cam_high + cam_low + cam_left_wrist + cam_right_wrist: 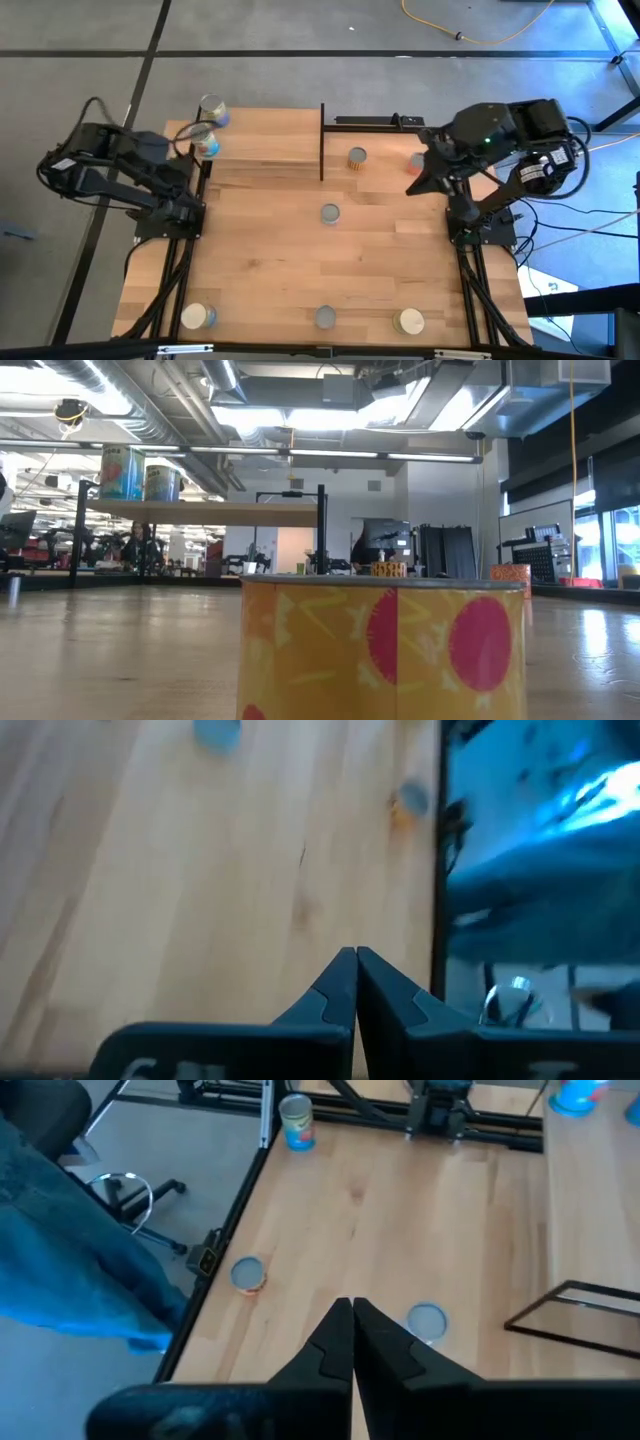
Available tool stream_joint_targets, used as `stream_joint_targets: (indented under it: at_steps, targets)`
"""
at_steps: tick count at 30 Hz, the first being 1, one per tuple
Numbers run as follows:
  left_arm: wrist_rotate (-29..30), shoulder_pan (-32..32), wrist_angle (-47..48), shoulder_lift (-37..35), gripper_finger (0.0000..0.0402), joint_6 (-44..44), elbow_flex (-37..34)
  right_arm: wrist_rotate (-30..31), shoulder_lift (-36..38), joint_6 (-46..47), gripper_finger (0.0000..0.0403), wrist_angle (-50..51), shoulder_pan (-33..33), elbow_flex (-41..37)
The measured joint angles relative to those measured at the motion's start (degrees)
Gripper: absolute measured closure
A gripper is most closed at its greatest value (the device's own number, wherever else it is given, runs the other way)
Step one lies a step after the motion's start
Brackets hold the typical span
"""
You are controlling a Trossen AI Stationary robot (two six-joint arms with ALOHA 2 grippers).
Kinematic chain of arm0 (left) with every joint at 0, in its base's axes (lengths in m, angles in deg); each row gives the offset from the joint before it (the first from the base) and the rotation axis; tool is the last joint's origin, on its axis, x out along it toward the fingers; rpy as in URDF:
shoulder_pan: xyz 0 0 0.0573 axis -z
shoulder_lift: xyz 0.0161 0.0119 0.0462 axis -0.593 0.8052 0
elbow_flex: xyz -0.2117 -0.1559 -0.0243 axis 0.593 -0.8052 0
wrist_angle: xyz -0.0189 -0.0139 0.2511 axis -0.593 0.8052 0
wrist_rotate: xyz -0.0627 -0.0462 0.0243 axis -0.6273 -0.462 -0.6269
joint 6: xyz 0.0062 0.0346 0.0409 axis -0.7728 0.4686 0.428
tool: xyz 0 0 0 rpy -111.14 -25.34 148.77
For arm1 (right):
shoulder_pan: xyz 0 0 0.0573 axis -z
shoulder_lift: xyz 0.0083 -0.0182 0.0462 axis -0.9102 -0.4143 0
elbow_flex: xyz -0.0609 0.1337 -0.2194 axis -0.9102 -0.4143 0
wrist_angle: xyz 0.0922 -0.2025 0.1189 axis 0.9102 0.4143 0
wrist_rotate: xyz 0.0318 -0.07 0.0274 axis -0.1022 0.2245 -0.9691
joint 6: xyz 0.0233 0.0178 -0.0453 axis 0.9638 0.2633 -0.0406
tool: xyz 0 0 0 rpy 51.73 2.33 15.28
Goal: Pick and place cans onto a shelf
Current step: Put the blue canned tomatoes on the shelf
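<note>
The shelf (265,140) is a raised light-wood board at the table's far left, with a black post (322,140) at its right end. Two cans (211,110) (205,146) stand on its left end; they also show in the low view (122,472) (162,482). On the tabletop stand a silver-topped can (357,157), an orange can (416,160), a middle can (330,213) (427,1320), and three cans along the near edge (197,317) (325,317) (410,321). My left gripper (355,952) is shut and empty at the left edge (193,208). My right gripper (352,1302) is shut and empty, above the table beside the orange can (413,187).
The near-middle can fills the low view's foreground (385,650). Black frame rails run along the table's left and right sides (170,280) (480,290). A person in blue jeans (70,1250) and a chair base (125,1195) are beside the table's near edge.
</note>
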Motion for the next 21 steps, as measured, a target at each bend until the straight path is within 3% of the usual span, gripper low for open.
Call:
stream_joint_targets:
  at_steps: [9,14,21]
  targets:
    - [2.1,0.0,-8.0,-7.0,0.0401,-6.7,-4.4,4.4,6.9,8.6,0.0397,0.0,-3.8,-9.8]
    - [-3.8,0.0,-12.6,-7.0,0.0401,-8.8,-10.0,9.7,13.0,15.5,0.0396,-2.1,-7.6,-20.5]
    - [-12.1,1.3,-13.0,-5.9,0.0401,-23.2,-15.0,10.6,17.9,19.3,0.0396,-7.3,-10.1,-31.4]
